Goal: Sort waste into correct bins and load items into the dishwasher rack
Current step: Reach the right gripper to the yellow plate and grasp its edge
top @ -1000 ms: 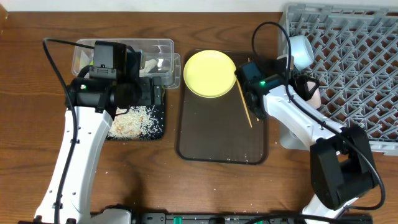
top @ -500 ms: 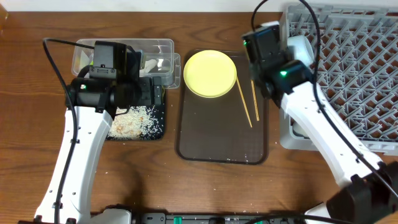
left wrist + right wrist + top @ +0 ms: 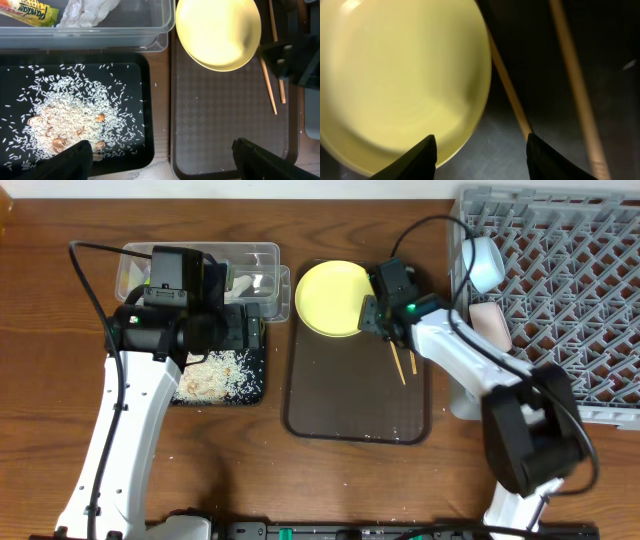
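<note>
Dishwasher rack (image 3: 570,280) at right edge of brown wooden table (image 3: 40,380).

Robot test bench staged as a dishwashing station, suggested by wooden counter (image 3: 40,380), grey dishwasher rack (image 3: 570,300), brown serving tray (image 3: 350,395), cabled robot arms (image 3: 122,420).

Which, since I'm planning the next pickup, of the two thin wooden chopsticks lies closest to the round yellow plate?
The thin wooden chopstick lying right beside the round yellow plate's rim; the other chopstick lies farther off, across a gap.
</note>
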`<state>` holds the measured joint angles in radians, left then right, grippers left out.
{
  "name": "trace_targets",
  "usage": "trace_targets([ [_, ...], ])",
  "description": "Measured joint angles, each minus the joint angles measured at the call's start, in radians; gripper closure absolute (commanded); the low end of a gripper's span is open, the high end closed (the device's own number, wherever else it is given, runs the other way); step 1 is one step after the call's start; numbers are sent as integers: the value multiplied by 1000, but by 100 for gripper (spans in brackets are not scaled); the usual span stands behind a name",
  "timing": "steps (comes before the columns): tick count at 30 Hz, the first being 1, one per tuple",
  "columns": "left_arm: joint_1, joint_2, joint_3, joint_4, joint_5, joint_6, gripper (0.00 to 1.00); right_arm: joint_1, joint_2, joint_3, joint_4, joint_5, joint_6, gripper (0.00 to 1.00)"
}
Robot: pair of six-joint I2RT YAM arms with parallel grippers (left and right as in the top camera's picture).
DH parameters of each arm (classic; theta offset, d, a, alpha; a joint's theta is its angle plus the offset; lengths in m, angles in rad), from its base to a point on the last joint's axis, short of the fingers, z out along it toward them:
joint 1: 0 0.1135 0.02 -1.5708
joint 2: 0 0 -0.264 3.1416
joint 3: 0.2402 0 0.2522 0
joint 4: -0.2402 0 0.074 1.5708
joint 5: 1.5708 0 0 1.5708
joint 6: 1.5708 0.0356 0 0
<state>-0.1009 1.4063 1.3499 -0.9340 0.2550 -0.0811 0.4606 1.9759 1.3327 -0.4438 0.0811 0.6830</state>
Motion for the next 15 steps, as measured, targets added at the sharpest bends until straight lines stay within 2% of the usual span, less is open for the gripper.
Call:
trace_targets([
  [3,0,0,0,0,0,0,9,0,43,0,24,-13,51,50],
  [6,0,0,0,0,0,0,9,0,74,0,46,-26,84,57],
  [9,0,0,0,0,0,0,9,0,81,1,46,-31,101,78],
  [11,0,0,0,0,0,0,9,0,82,1,29,-33,106,97],
  [15,0,0,0,0,0,0,9,0,79,5,0,-37,123,99],
])
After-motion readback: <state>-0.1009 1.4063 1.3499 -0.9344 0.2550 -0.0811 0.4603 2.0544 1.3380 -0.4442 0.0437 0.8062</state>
